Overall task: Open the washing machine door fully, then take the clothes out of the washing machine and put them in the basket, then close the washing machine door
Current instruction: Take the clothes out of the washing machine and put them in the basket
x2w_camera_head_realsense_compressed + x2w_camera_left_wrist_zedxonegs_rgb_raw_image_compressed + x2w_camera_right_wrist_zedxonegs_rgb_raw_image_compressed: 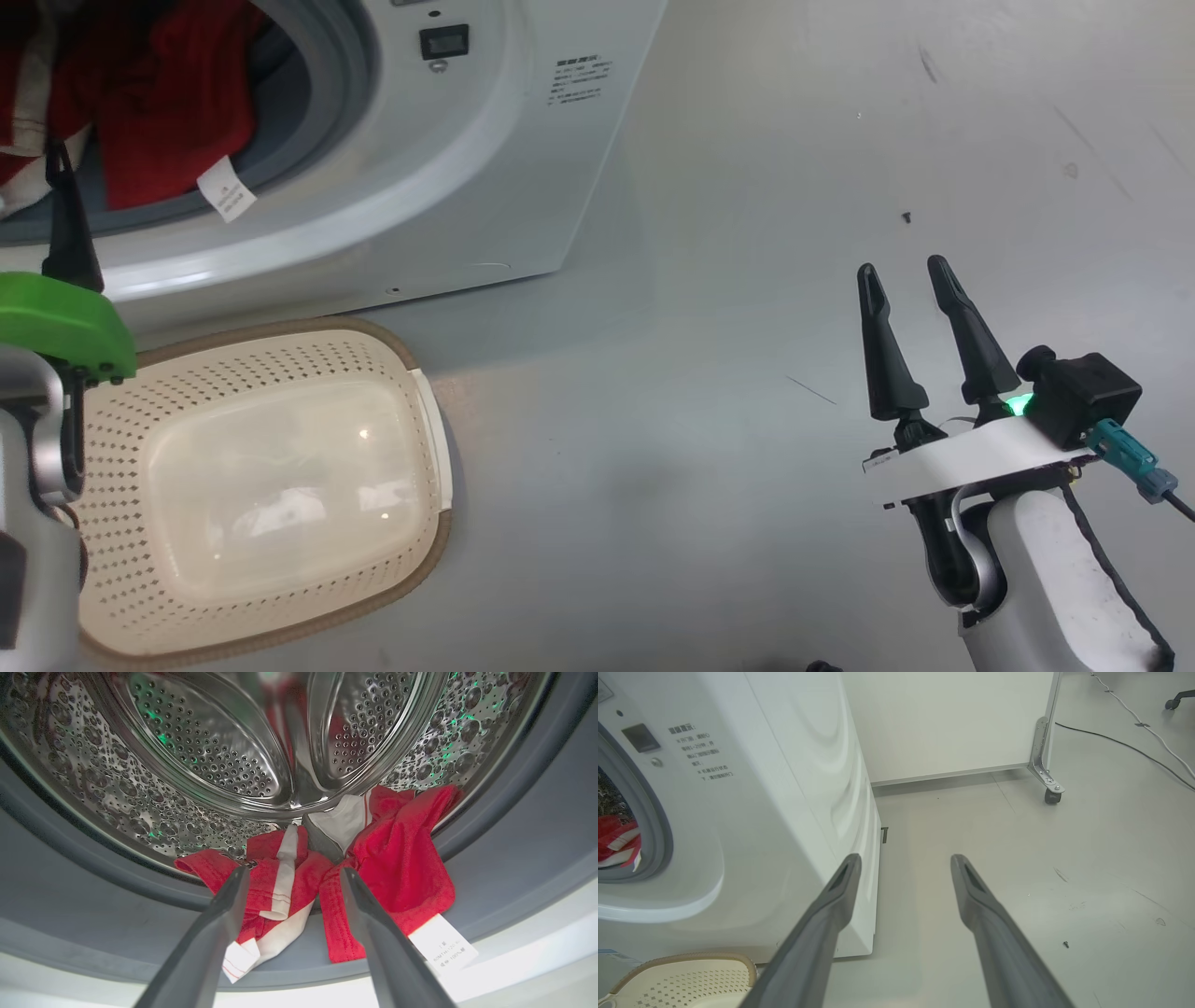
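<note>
**Clothes (pixel 397 868) at the drum (pixel 210 742) mouth**

Red and white pieces lie heaped over the grey gasket (pixel 70 872) of the washing machine (pixel 485 187). Left gripper (pixel 294 871) spread wide, fingers either side of the heap; contact with cloth unclear. Basket (pixel 280 329) on the floor (pixel 728 140) just below the opening. Right gripper (pixel 902 266) spread, holding nothing, well off to the side

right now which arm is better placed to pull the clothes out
Left. The left gripper points its open fingers straight at the clothes in the drum mouth, with the basket below. The right gripper sits open over floor, beside the washing machine.
</note>
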`<state>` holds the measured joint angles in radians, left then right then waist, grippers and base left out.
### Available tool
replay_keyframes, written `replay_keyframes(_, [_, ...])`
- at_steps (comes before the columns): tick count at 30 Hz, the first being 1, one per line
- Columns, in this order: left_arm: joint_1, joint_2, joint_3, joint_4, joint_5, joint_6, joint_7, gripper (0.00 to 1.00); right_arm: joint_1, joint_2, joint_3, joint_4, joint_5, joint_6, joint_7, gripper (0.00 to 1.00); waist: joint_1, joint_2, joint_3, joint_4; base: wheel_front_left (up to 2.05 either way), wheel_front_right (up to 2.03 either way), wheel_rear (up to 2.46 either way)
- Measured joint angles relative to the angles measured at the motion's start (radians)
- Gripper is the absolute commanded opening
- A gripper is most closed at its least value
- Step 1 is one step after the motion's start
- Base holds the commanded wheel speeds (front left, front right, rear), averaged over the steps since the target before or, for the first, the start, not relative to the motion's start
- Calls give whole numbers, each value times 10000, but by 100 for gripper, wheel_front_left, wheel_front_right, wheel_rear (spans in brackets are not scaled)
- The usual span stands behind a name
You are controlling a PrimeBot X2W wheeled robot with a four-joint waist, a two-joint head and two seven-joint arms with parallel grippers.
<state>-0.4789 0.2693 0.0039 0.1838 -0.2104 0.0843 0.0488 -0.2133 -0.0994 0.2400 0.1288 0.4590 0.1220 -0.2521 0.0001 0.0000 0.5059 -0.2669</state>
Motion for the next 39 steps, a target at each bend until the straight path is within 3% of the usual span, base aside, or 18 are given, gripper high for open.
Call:
replay_keyframes(9, [-1161,546,-13,930,341,75,1183,100,-137,21,-151,71,159,0,0,100,0,0,600,-633,0,0,0])
replay_keyframes(23, [-2579,1225,-75,2422,882,88,2685,100,-447,50,-105,176,176,0,0,100,-1,0,995,-936,0,0,0])
replay_keyframes(39, [-3418,1250,-786,3434,1315,-117,3172,100,-563,31,-4,297,173,0,0,100,-1,0,984,-930,0,0,0])
